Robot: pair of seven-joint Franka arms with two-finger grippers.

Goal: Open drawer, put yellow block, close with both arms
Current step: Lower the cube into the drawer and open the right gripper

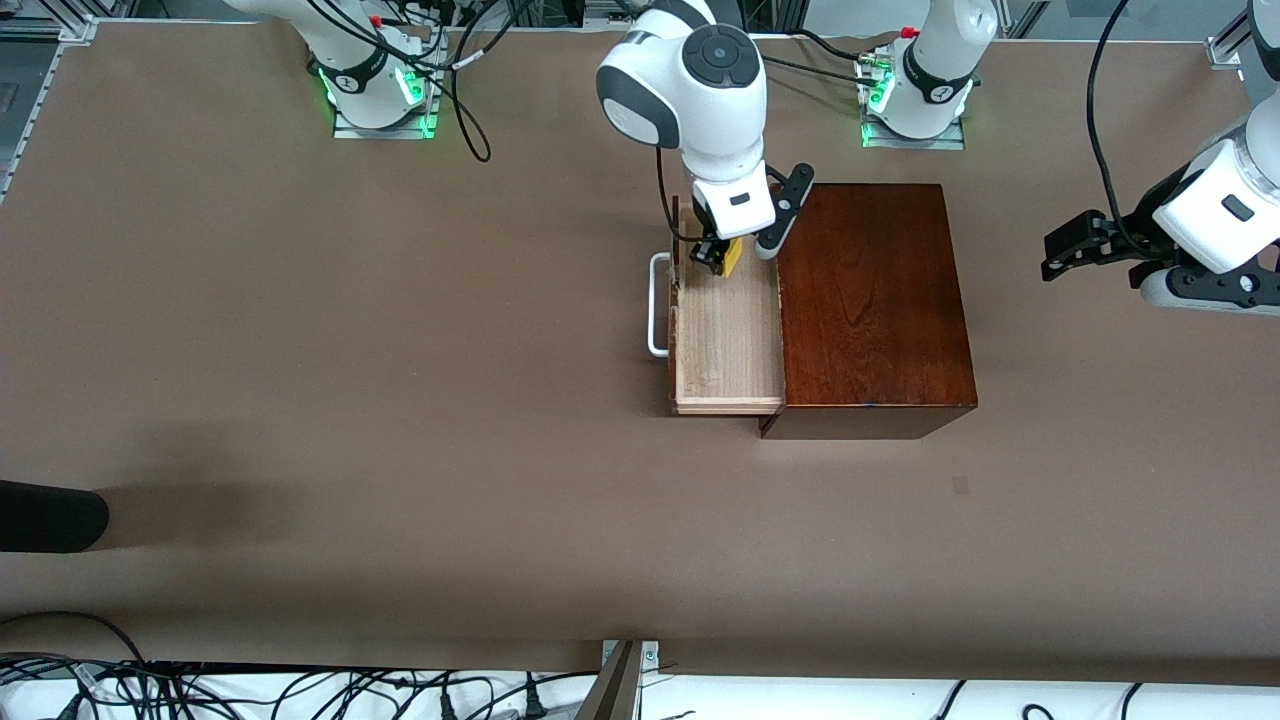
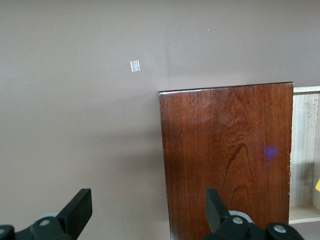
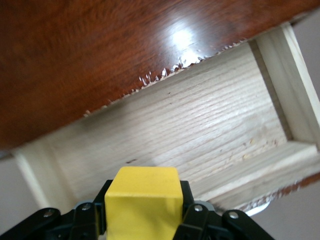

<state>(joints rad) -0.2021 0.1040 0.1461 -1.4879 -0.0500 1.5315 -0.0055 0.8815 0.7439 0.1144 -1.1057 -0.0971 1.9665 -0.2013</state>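
Right black two-finger gripper [image 1: 722, 256] pinching small bright yellow cube [image 1: 733, 258], half hidden, over open pale-wood drawer [image 1: 725, 340]; left gripper [image 1: 1085, 245] spread, waiting.

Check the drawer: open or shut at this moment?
Open. The drawer is pulled out of the box, its pale wood floor exposed, with the right gripper holding the yellow block over it.

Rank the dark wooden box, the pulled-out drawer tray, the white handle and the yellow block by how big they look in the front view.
1. dark wooden box
2. drawer tray
3. white handle
4. yellow block, partly hidden in the right gripper
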